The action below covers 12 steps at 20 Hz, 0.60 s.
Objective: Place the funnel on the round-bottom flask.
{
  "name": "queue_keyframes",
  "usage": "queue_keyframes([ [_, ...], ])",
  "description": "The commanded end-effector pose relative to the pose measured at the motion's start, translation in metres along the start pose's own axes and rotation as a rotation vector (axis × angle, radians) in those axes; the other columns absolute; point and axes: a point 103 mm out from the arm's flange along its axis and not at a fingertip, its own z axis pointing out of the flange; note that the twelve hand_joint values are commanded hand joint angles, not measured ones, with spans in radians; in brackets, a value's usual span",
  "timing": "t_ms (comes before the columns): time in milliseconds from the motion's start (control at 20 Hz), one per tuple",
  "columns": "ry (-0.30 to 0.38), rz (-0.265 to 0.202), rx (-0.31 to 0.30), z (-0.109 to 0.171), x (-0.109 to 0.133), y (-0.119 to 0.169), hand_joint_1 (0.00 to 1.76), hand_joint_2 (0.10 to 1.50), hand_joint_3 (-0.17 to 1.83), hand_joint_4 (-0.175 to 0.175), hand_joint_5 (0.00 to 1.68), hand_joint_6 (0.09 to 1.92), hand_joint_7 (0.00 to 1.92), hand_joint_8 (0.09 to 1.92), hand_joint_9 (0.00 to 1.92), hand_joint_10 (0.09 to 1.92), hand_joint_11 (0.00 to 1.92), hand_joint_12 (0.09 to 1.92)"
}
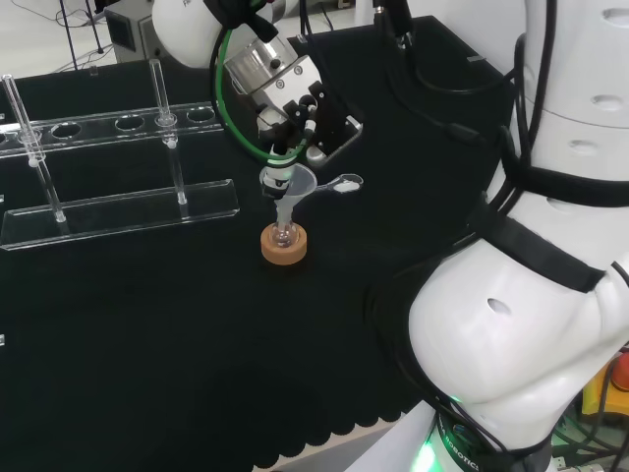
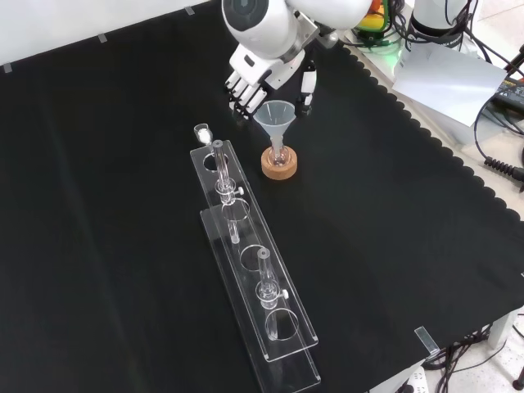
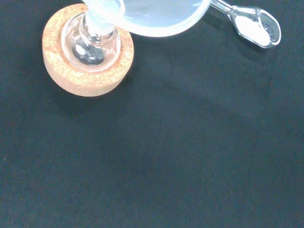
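Because the cork ring (image 2: 279,164) kept the round-bottom flask (image 2: 278,153) upright near the middle of the front view, the funnel (image 2: 273,119) stood stem-down in its neck; my robot hand (image 2: 248,88) hovered close behind, fingers relaxed, gripping nothing.

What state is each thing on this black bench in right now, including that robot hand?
funnel: upright, its stem in the flask's neck
round-bottom flask: upright on its stand
cork ring: flat on the cloth, under the flask
hand: just behind the funnel in the front view, fingers pointing down
scoop: lying on the cloth, holding white powder
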Motion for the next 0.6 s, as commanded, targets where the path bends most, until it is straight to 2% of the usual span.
queue_keyframes([
  [50, 0.016, -0.005, -0.019, 0.0, -0.003, -0.01, 0.57, 0.86, -0.17, -0.069, 0.15, 0.09, 0.0, 0.22, 0.1, 0.79, 0.04, 1.47],
  [300, 0.02, 0.0, -0.081, -0.005, -0.009, -0.021, 0.55, 0.85, -0.17, -0.069, 0.14, 0.09, 0.0, 0.22, 0.09, 0.8, 0.03, 1.47],
  [500, 0.043, 0.008, -0.148, -0.008, -0.022, -0.028, 0.55, 0.85, -0.16, -0.071, 0.17, 0.09, 0.0, 0.38, 0.14, 0.8, 0.06, 1.47],
  [600, 0.072, 0.012, -0.189, -0.007, -0.03, -0.03, 0.58, 0.87, -0.15, -0.072, 0.25, 0.09, 0.04, 0.51, 0.22, 0.76, 0.1, 1.45],
])
